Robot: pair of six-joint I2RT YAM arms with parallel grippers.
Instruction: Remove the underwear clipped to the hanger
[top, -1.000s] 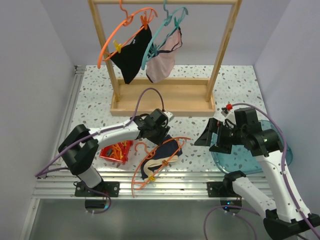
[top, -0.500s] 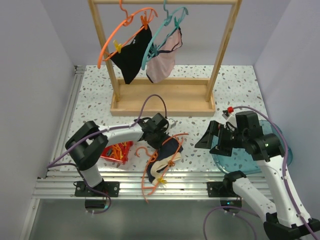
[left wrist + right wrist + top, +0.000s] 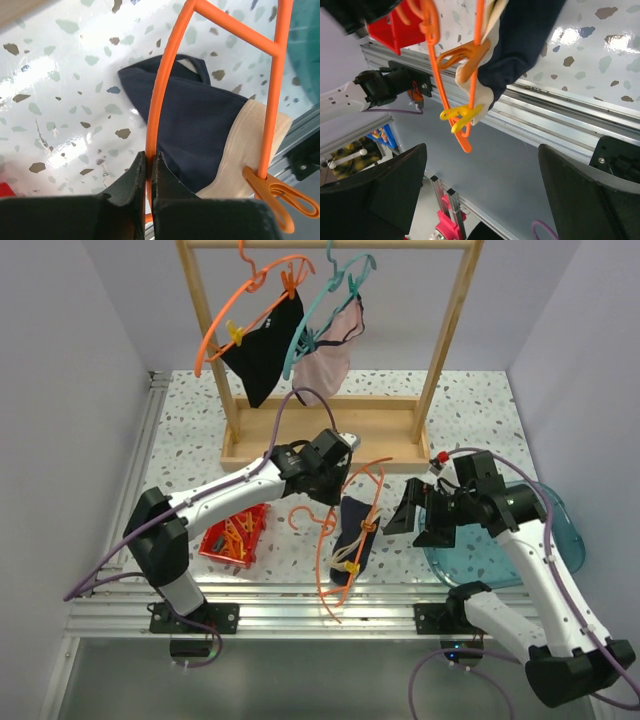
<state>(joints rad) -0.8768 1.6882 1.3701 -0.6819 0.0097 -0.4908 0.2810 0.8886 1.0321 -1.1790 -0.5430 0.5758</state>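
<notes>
My left gripper [image 3: 338, 472] is shut on an orange hanger [image 3: 330, 540] and holds it up over the table front. Navy underwear with beige lining [image 3: 352, 530] hangs from it by an orange clip [image 3: 366, 524] and a yellow clip [image 3: 349, 568]. In the left wrist view the fingertips [image 3: 141, 167] pinch the hanger rod [image 3: 159, 95] beside the navy fabric [image 3: 200, 125]. My right gripper [image 3: 408, 518] is open, just right of the hanging underwear, apart from it. The right wrist view shows the clips [image 3: 465, 112] and fabric [image 3: 520, 45]. Black underwear [image 3: 265, 345] and pink underwear [image 3: 325, 370] hang on the rack.
A wooden rack [image 3: 325, 435] stands at the back with an orange hanger [image 3: 245, 315] and a teal hanger [image 3: 330, 300]. A red box of clips [image 3: 232, 538] sits at the front left. A blue bowl [image 3: 555, 540] lies at the right under my right arm.
My left gripper has lifted the orange hanger up and to the right, so the navy underwear now hangs down. My right gripper has hardly moved.
</notes>
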